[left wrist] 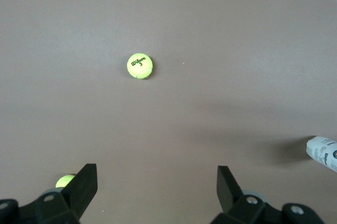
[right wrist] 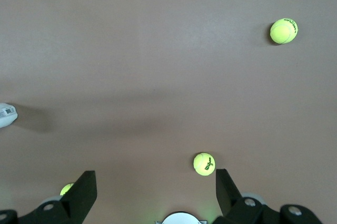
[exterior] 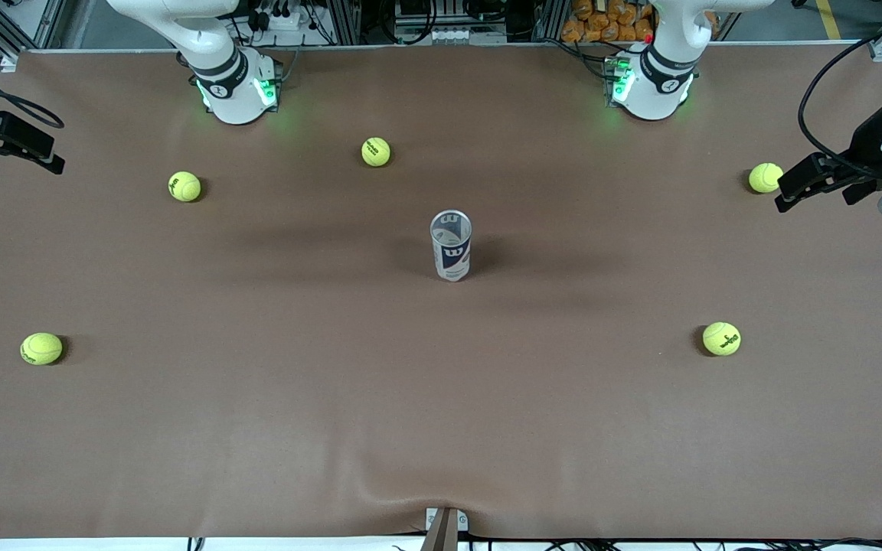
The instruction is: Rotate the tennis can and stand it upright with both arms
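1. Already the tennis can [exterior: 451,246] is standing upright near the middle of the table [exterior: 441,428], open rim up, with nothing touching it; its edge is also peeking into the left wrist view [left wrist: 322,153] and the right wrist view [right wrist: 6,114].
2. Five tennis balls are lying well apart from the can: one [exterior: 376,151] farther from the front camera than the can, one [exterior: 184,187] toward the right arm's end, one [exterior: 41,348] nearer the camera at that same end, one [exterior: 721,338] toward the left arm's end, and one [exterior: 765,177] just beside the left gripper.
3. The left gripper [exterior: 808,180] is hovering over the left arm's end of the table, its jaws spread wide in its wrist view [left wrist: 157,192] and holding nothing.
4. The right gripper [exterior: 20,145] is hanging over the right arm's end of the table, jaws likewise spread wide [right wrist: 156,192] and empty.
5. Judging by this, the uprighting is looking finished and both arms are waiting clear, so the next move is probably calling for nothing more than keeping away from the can so it is not knocked over.
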### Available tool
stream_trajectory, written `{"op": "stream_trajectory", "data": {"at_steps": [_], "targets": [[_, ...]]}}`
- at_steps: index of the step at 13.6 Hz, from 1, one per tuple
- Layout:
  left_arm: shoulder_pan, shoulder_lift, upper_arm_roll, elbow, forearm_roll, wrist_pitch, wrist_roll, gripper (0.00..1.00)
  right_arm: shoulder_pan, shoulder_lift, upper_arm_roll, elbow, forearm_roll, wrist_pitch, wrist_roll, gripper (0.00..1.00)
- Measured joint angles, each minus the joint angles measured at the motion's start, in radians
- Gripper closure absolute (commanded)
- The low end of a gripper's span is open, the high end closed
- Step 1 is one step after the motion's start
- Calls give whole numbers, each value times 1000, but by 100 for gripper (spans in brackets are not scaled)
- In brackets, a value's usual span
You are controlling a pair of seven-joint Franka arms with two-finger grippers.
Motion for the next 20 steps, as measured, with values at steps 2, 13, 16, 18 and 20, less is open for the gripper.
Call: {"op": "stream_trajectory", "data": {"at_steps": [2, 13, 16, 18, 20], "targets": [[1, -2, 2, -4, 0, 2, 8, 0, 0, 0, 0, 0, -1, 0, 0, 0], [6, -2, 4, -6, 0, 9, 28, 0, 0, 0, -1, 0, -12, 1, 0, 0], [7, -2, 4, -6, 6, 9, 31, 0, 0, 0, -1, 0, -12, 2, 0, 0], [7, -2, 4, -6, 8, 9, 34, 0, 0, 0, -1, 0, -12, 2, 0, 0], [7, -2, 4, -6, 8, 9, 42, 0, 0, 0, 0, 0, -12, 3, 0, 0]]}}
